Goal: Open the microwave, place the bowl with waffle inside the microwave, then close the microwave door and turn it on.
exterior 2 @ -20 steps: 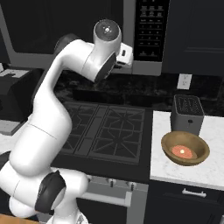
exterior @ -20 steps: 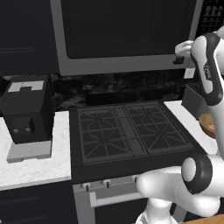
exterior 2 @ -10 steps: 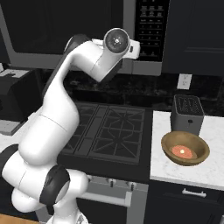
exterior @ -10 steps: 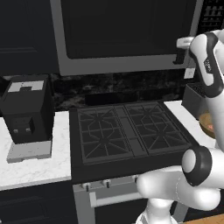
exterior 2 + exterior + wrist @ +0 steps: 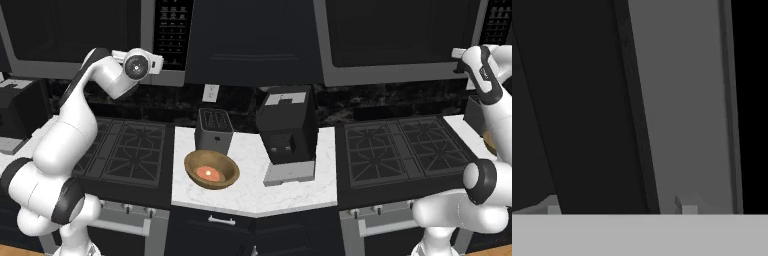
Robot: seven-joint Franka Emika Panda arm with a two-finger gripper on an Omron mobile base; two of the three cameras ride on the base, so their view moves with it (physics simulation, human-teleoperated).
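Observation:
The microwave (image 5: 401,40) hangs above the stove, and its grey-framed dark glass microwave door (image 5: 75,35) is shut. My gripper (image 5: 457,62) is at the door's lower right edge. In the hand view my gripper (image 5: 619,210) is open. Its fingertips (image 5: 554,207) stand before the dark glass border and the grey door frame. The tan bowl (image 5: 211,170) sits on the white counter right of the stove. The reddish waffle (image 5: 210,173) lies inside it. A sliver of the bowl (image 5: 491,142) shows behind my arm.
A black toaster (image 5: 214,130) stands just behind the bowl. A black coffee machine (image 5: 286,125) occupies the left counter. The gas stove (image 5: 401,150) lies below the microwave. The button panel (image 5: 171,30) is right of the door.
The wrist has turned and the hand has come down a little along the door's right edge. Bowl and door have not moved.

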